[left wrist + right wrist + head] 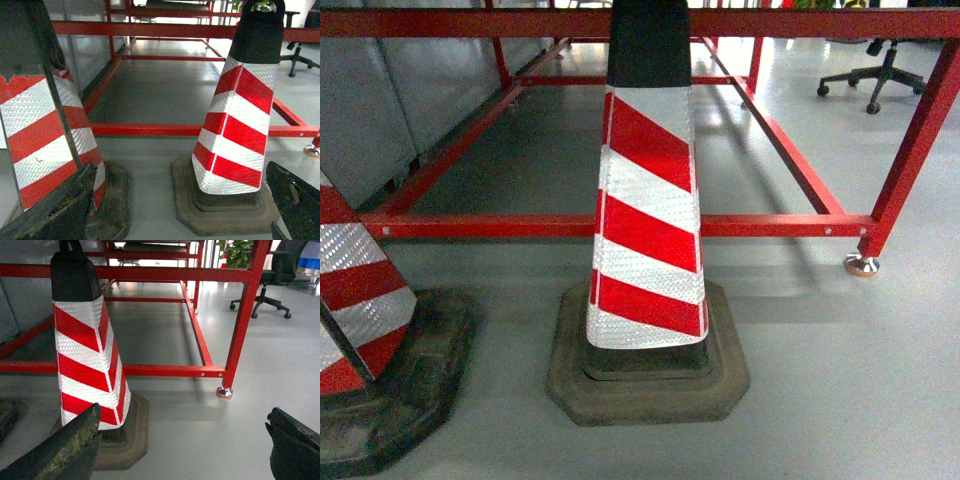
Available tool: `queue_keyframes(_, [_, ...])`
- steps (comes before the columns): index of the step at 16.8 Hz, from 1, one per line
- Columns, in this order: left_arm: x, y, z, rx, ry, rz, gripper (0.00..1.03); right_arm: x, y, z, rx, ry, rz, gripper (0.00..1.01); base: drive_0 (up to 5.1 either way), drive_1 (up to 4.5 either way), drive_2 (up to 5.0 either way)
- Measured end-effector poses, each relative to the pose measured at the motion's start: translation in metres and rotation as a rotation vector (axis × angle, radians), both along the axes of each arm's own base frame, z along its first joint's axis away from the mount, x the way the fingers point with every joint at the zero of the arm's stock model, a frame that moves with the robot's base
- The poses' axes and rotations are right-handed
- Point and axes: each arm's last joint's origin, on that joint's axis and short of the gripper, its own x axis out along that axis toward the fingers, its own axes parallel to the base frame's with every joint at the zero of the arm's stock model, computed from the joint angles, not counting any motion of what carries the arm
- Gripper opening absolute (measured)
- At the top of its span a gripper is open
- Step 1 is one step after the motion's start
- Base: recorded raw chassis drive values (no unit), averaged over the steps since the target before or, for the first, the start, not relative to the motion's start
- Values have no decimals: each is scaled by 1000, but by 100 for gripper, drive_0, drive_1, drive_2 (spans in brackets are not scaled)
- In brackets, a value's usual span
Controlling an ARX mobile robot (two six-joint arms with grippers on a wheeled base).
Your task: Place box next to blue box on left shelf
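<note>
The box, the blue box and the left shelf are all out of view in every frame. In the left wrist view my left gripper [181, 175] is open, its dark fingers [60, 210] wide apart low over the grey floor, with nothing between them. My right gripper [184, 417] is open in the same way, its fingers [65, 445] spread over bare floor and holding nothing. Neither gripper shows in the head view.
A red-and-white striped traffic cone [648, 230] on a black base stands straight ahead, and a second cone [355, 300] is at the left edge. Behind them runs a red tubular frame [770, 226] with a foot [862, 265]. An office chair [880, 70] is far right.
</note>
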Motion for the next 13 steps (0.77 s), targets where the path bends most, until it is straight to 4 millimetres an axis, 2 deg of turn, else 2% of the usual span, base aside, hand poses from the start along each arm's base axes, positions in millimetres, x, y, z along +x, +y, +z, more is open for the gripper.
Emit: queue_keyframes(13, [0,0,0,0,0,0,98,0,0,0,0,0,0,98,0,0,0])
